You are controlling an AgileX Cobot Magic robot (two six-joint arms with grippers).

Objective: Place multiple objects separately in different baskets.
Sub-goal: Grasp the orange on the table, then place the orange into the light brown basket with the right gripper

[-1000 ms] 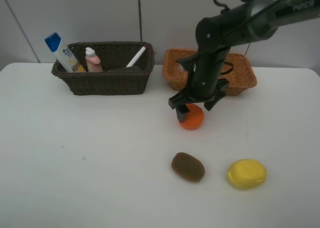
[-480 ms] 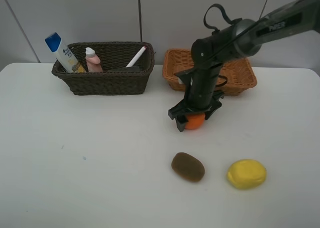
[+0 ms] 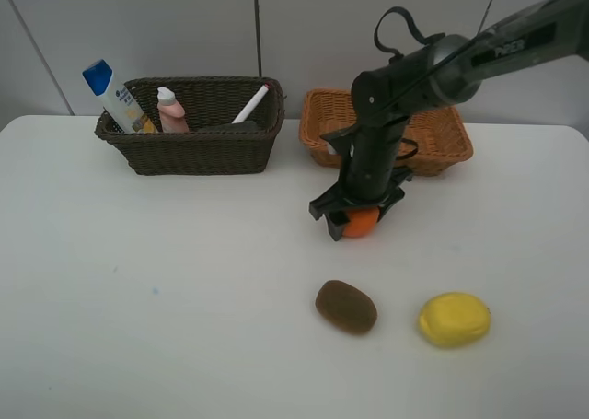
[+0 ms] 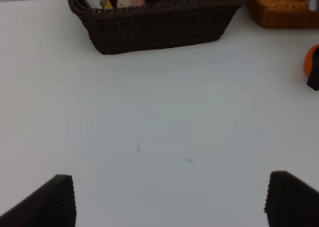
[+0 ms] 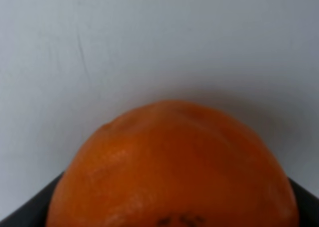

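Lowered and narrowed since a second ago: right gripper (image 3: 357, 221), jaws now pressed to both flanks of the orange (image 3: 362, 223), fruit resting on the table at frame centre. Unmoved otherwise.

Two baskets along the upper edge. Upper left: dark brown basket (image 3: 189, 152) holding four visible items, namely one white shampoo bottle (image 3: 112, 95) with blue cap, one small pink bottle (image 3: 170, 110), one white marker (image 3: 252, 104) and one black object. Upper right: orange-tan basket (image 3: 442, 147), contents hidden behind the arm.

Three fruits on the table: the orange, one brown kiwi (image 3: 346, 307) at lower centre, one yellow lemon (image 3: 454, 320) at lower right.

Left gripper (image 4: 174, 199) spread wide, holding nothing.

Plain white table (image 3: 184, 281); pale grey panelled wall (image 3: 184, 23) behind.
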